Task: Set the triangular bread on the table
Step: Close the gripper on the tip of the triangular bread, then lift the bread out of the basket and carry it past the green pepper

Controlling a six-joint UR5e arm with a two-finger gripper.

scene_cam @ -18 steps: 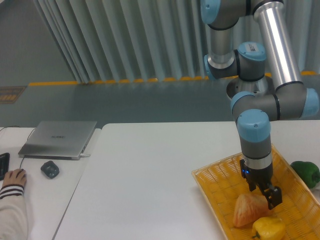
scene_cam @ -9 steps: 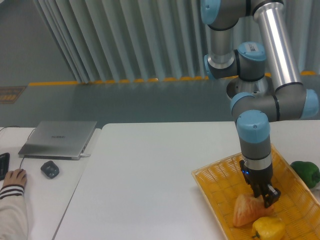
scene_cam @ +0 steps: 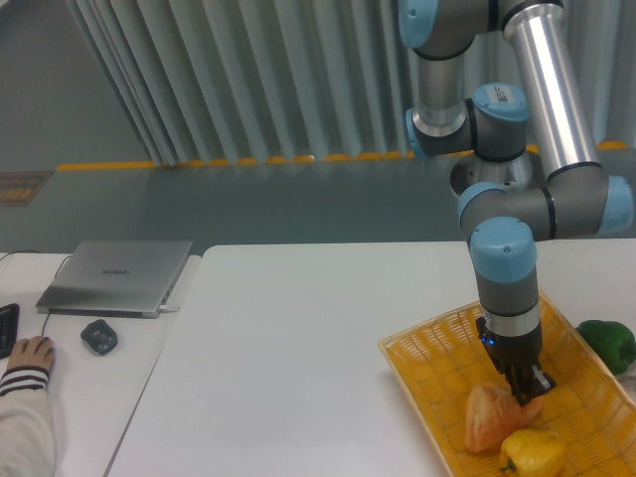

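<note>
Inside the woven yellow basket (scene_cam: pixel 427 363) on the white counter (scene_cam: pixel 298 348), the black two-finger tool (scene_cam: pixel 527 390) looks clamped on the puffy orange-tan triangular bread's (scene_cam: pixel 489 419) upper corner, apparently gripping it for lifting out.

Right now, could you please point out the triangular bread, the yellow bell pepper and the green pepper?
triangular bread (scene_cam: pixel 487 420): fixed camera, middle of its pinkish-orange face.
yellow bell pepper (scene_cam: pixel 534 454): fixed camera, middle of its lumpy body.
green pepper (scene_cam: pixel 609 341): fixed camera, visible top of its body.
</note>
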